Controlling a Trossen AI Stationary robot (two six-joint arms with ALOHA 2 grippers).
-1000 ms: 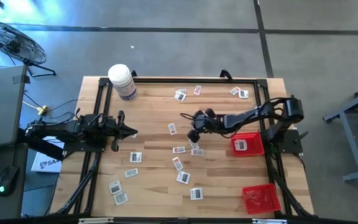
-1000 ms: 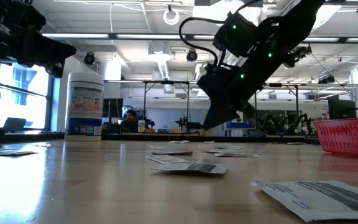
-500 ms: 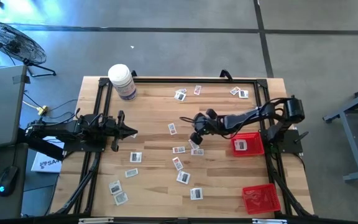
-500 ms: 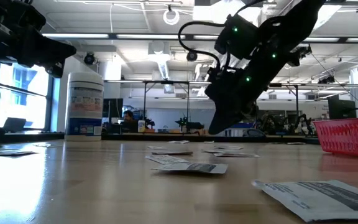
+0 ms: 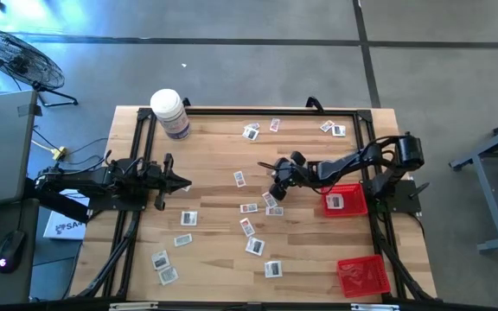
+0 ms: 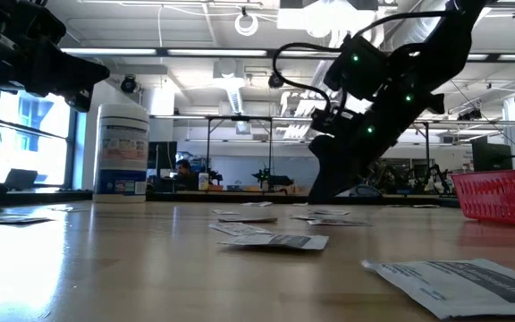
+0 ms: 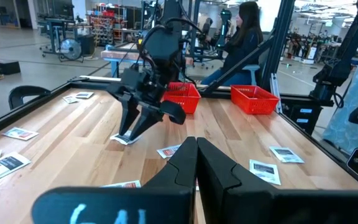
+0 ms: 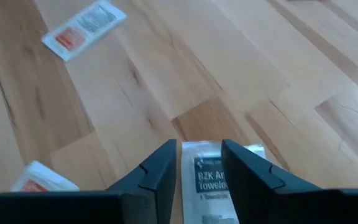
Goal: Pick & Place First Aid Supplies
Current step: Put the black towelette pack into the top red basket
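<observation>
**A:** What changed? Big stuff first.

**B:** Table (image 5: 214, 259) is the same, and the bottle (image 5: 170, 113) at the far left corner hasn't moved. Two baskets on the right: one basket (image 5: 346, 199) mid-right with a packet already in it, the other basket (image 5: 363, 276) at the near right corner. My left arm waits at the left edge, left gripper (image 5: 182, 181) closed, fingertips touching in its own wrist view, holding nothing.

**A:** And the right arm?

**B:** That's what moved. Over the last second I've brought the right gripper (image 5: 277, 192) a bit rightward and down, to the cluster of packets mid-table. In the low view it was clearly off the wood a second ago; now its tips are down at the table.

**A:** Grabbing something?

**B:** Not yet, I'd say. The right wrist view shows the fingers (image 8: 160, 171) apart, with one packet (image 8: 219, 177) lying flat on the wood between them. Straddling it, not clamped.

**A:** Where's that packet on the table?

**B:** Centre, slightly right, just left of the mid-right basket. Around it lie the rest of the packets (image 5: 256, 246), scattered: several near centre, some near left, a few far.

**A:** Meaning for the task?

**B:** The approach looks finished, so closing on it should be next. My guess is the flat packet may slip when pinched. Nearly all packets remain to sort.
</observation>
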